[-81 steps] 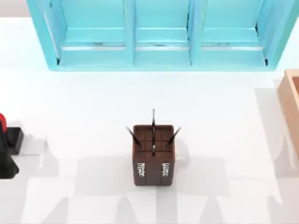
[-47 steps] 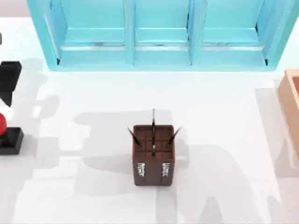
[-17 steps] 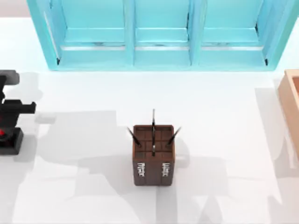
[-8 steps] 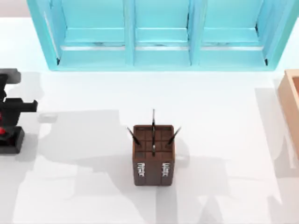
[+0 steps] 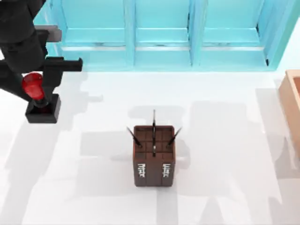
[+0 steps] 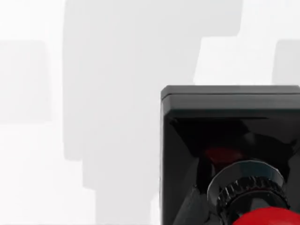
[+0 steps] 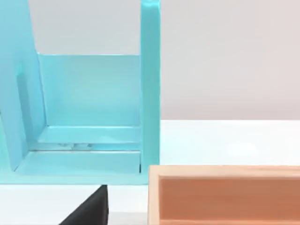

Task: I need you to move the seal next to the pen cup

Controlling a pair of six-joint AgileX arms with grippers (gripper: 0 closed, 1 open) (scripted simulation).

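The seal, a black square block (image 5: pixel 43 110) under a glossy red knob (image 5: pixel 33 86), is at the table's back left, looking raised off the surface. My left gripper (image 5: pixel 34 82) comes down from above and is shut on the red knob. In the left wrist view the seal's black base (image 6: pixel 225 136) and red knob (image 6: pixel 269 218) sit close up over the white table. The pen cup (image 5: pixel 153 161), a dark brown box with thin pens sticking out, stands in the middle of the table, well to the right of the seal. A black piece of my parked right gripper (image 7: pixel 89 211) shows near the wooden box.
A teal shelf unit (image 5: pixel 159 51) runs along the back of the table, just behind my left gripper. A light wooden box (image 5: pixel 291 108) sits at the right edge, seen also as the wooden box (image 7: pixel 225 194) in the right wrist view. White table (image 5: pixel 93 187) surrounds the pen cup.
My left gripper closed on the seal at the far left edge, then rose with it and carried it toward the back and right. The pen cup has not moved.
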